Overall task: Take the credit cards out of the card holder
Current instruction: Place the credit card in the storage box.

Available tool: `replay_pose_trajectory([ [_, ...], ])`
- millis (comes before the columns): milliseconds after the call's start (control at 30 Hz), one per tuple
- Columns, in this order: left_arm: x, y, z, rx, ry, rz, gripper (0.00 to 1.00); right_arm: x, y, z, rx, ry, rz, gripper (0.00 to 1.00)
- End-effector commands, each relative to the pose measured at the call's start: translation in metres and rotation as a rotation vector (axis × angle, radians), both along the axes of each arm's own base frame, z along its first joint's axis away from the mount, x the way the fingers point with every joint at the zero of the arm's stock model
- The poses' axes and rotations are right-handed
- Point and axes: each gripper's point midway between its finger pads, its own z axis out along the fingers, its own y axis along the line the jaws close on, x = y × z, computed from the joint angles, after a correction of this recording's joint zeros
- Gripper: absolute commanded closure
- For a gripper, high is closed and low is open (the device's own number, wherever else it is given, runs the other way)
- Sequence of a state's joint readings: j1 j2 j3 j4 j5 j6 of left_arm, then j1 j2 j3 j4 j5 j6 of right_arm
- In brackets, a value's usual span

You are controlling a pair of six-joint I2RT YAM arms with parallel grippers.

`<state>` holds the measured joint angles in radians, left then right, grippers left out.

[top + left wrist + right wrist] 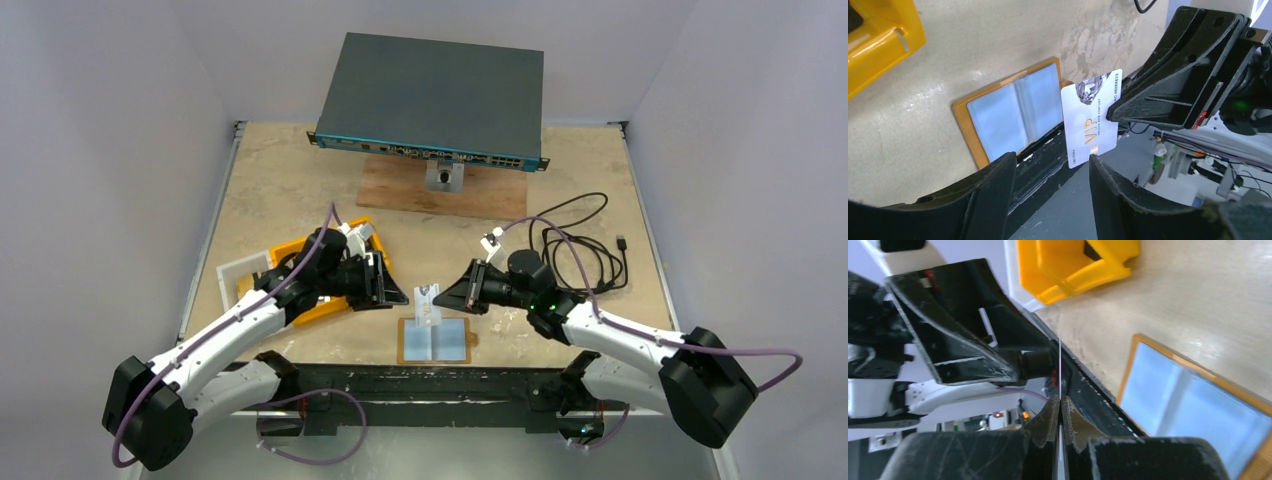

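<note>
- right gripper (pixel 1060 401) clamped on VIP card (pixel 1090 117)
- left gripper (pixel 1050 159) jaws apart, gripping nothing
- card holder (pixel 452 346) lies open at table (pixel 290 180) near edge

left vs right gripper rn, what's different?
The left gripper is partly open, its fingers apart; the right gripper is shut. The right gripper pinches the white VIP card by one edge, out of the card holder; the left gripper clamps nothing. Shared: both are black and face each other near the open card holder.
</note>
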<state>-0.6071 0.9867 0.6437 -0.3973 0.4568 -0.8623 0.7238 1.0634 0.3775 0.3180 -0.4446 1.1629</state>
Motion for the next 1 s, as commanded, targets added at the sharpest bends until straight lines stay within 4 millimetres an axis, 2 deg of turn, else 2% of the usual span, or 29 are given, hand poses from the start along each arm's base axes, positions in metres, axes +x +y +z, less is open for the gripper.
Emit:
replay_pose_trajectory([
  [0, -0.004, -0.015, 0.026, -0.167, -0.021, -0.074, 0.45, 0.001, 0.020, 0.057, 0.215, -0.068, 0.078, 1.00],
  [267, -0.003, -0.023, 0.033, -0.265, -0.013, -0.091, 0.47, -0.001, 0.025, 0.062, 0.275, -0.042, 0.104, 1.00],
  [433, -0.003, -0.030, 0.038, -0.324, 0.000, -0.105, 0.55, 0.000, 0.025, 0.061, 0.274, -0.041, 0.094, 1.00],
  [567, -0.001, -0.033, 0.044, -0.363, -0.011, -0.110, 0.71, 0.002, 0.026, 0.057, 0.272, -0.036, 0.089, 1.00],
  [700, -0.001, -0.035, 0.043, -0.371, 0.006, -0.112, 0.97, 0.002, 0.025, 0.053, 0.262, -0.033, 0.086, 1.00],
  [733, -0.001, -0.035, 0.042, -0.365, 0.013, -0.114, 1.00, 0.003, 0.025, 0.052, 0.256, -0.035, 0.084, 1.00],
  [800, 0.000, -0.034, 0.038, -0.339, 0.023, -0.110, 1.00, 0.004, 0.024, 0.049, 0.234, -0.041, 0.077, 0.99],
  [900, 0.001, -0.029, 0.034, -0.290, 0.036, -0.080, 1.00, 0.006, 0.021, 0.045, 0.181, -0.051, 0.061, 0.70],
  [967, 0.003, -0.024, 0.033, -0.249, 0.028, -0.054, 1.00, 0.008, 0.019, 0.042, 0.141, -0.060, 0.050, 0.46],
])
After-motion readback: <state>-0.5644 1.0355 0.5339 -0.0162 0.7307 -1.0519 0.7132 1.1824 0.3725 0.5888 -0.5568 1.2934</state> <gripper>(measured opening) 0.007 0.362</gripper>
